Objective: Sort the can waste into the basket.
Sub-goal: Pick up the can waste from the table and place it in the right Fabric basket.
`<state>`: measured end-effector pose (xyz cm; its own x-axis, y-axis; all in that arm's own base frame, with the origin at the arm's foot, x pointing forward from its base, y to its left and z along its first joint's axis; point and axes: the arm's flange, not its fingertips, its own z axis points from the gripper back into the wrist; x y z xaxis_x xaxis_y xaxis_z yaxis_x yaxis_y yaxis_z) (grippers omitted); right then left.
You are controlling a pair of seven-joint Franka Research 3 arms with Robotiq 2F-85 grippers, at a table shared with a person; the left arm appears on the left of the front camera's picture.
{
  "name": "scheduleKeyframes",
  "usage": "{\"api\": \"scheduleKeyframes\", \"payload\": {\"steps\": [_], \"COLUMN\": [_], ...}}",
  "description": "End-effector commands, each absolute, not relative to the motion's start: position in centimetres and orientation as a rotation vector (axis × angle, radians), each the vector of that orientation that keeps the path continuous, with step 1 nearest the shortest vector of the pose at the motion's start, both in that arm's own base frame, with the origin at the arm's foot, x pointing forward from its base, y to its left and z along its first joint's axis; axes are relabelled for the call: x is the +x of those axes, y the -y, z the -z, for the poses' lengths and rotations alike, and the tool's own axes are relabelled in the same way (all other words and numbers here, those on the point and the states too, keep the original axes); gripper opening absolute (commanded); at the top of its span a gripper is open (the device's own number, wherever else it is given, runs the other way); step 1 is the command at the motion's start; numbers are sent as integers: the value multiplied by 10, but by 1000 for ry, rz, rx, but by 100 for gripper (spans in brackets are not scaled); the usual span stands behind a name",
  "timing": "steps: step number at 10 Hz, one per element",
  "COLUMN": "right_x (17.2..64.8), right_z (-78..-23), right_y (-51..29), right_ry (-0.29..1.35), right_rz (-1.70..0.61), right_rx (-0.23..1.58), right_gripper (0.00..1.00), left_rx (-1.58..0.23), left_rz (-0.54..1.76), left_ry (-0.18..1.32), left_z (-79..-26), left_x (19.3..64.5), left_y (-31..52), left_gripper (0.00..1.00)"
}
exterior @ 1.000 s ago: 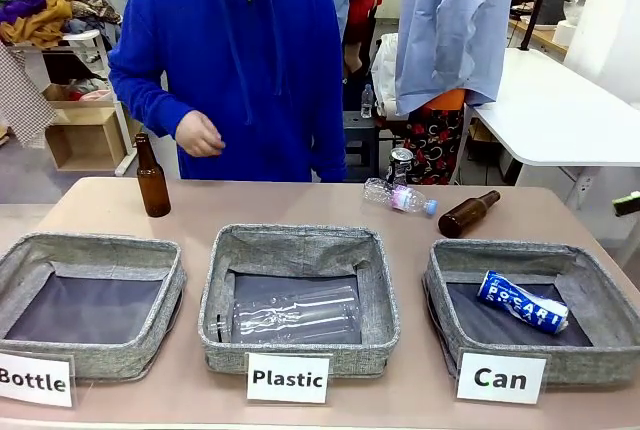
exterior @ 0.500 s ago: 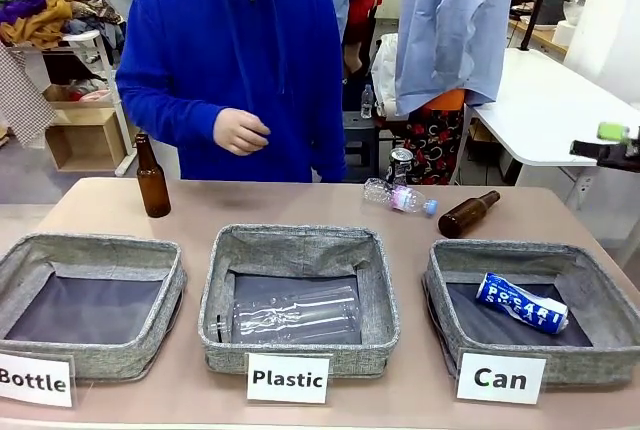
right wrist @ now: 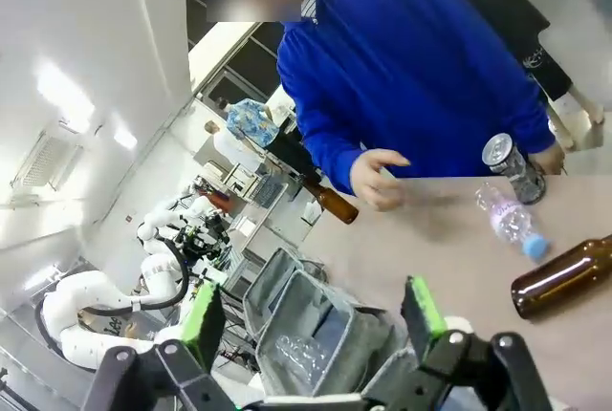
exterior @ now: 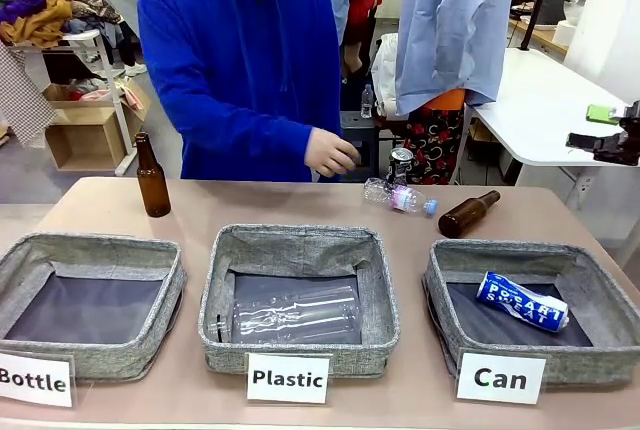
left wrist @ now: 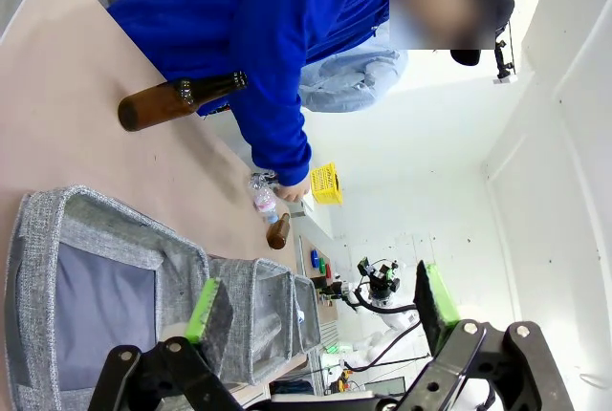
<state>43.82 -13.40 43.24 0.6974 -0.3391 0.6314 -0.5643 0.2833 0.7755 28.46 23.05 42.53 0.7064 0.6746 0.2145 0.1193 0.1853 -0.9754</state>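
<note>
The blue Pocari Sweat can [exterior: 522, 301] lies on its side in the grey basket [exterior: 510, 252] with the "Can" card at front right. The dark grey and silver can [exterior: 400, 163] stands upright at the table's far edge, also seen in the right wrist view as the silver can [right wrist: 512, 167]. A person's hand [exterior: 333, 153] hovers just left of it. My right gripper [exterior: 582, 127] hangs open and empty above the table's right edge, its green pads [right wrist: 421, 306] well apart. My left gripper [left wrist: 320, 301] is open and empty above the left basket.
The "Plastic" basket [exterior: 300, 240] holds a clear bottle [exterior: 295, 315]. The "Bottle" basket [exterior: 90, 248] is at left. A brown bottle [exterior: 152, 178] stands at back left. A small plastic bottle [exterior: 398, 196] and a brown bottle [exterior: 467, 213] lie behind the Can basket.
The person's hand has swung right across the table towards the silver can. My right gripper has risen at the right edge. The blue can has stayed in place in its basket.
</note>
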Motion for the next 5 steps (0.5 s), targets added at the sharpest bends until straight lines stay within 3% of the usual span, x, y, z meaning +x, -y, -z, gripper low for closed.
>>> {"api": "scheduleKeyframes", "payload": {"steps": [1, 5], "right_x": [432, 432], "right_z": [-436, -436], "right_y": [132, 132], "right_ry": [871, 871], "right_rz": [-174, -174], "right_rx": [1330, 1330], "right_gripper": [100, 100], "left_rx": [-1355, -1355], "left_rz": [-430, -430], "left_ry": [733, 733], "left_z": [-427, -427], "left_x": [284, 284], "left_y": [-231, -231], "left_gripper": [100, 100]}}
